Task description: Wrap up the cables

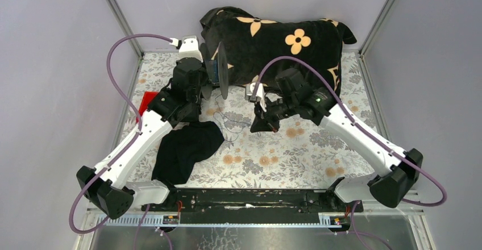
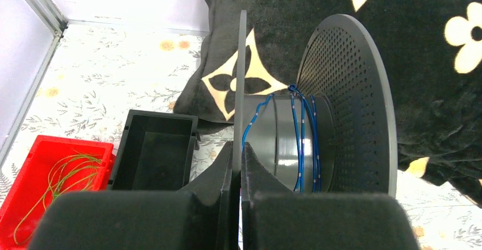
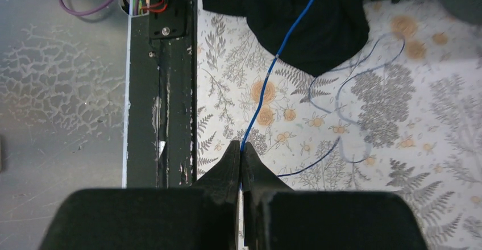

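Blue cable (image 3: pixel 262 96), pinched in the right end effector (image 3: pixel 241 158), needs steady tension toward the spool (image 2: pixel 347 108), its flange clamped by the left end effector (image 2: pixel 237 165), for neat turns.

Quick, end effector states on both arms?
Left end effector: closed, gripping the spool by its flange.
Right end effector: closed, pinching the blue cable.

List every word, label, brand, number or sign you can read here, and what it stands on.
None is readable.
The black fabric bears only flower motifs, no letters.
The spool, blue cable, red bin and black bin show no print.
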`<state>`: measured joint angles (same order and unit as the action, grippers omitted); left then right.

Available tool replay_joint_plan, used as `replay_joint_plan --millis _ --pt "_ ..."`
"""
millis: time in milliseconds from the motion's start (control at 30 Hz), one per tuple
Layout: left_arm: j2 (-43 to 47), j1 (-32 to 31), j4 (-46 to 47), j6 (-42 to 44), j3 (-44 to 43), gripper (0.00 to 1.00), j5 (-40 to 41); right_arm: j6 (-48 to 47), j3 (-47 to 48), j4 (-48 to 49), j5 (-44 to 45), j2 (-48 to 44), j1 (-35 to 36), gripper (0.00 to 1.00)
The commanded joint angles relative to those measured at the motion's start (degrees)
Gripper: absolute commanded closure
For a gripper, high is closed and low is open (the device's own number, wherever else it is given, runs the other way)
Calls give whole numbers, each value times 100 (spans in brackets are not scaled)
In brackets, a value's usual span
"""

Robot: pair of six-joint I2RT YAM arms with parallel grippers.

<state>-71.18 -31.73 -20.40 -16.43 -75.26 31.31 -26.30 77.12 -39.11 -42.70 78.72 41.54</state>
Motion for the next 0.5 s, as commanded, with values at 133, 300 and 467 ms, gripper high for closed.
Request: replay_joint_plan --millis 133,300,467 --pt "-64 -108 1005 604 167 100 221 185 881 -193 664 -442 45 100" --pt "15 -199 1123 877 342 100 119 300 1314 -125 1623 -489 36 100" --pt "102 -343 1205 1236 551 100 -71 361 1698 -35 2457 -457 38 100"
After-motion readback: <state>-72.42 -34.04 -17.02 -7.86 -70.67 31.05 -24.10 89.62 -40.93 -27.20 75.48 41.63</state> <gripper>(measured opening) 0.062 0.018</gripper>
